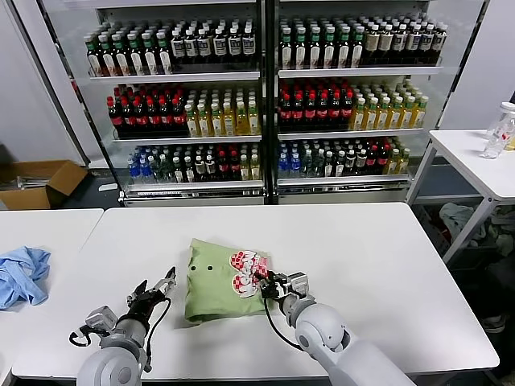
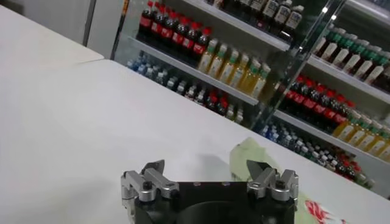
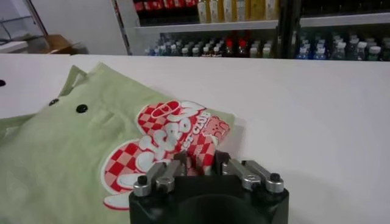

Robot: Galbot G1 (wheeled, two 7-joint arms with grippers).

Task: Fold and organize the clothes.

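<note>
One green polo shirt (image 1: 217,281), one blue garment (image 1: 22,275), three tables (image 1: 362,257).

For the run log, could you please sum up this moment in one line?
shirt: folded, on table | right end effector: closing on its edge by the print | left end effector: open, beside it

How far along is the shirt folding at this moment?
The polo shirt already lies folded into a compact rectangle on the white table. The right gripper sits at its printed edge, jaws narrow; the left gripper waits open beside it. Any final tidying remains.
</note>
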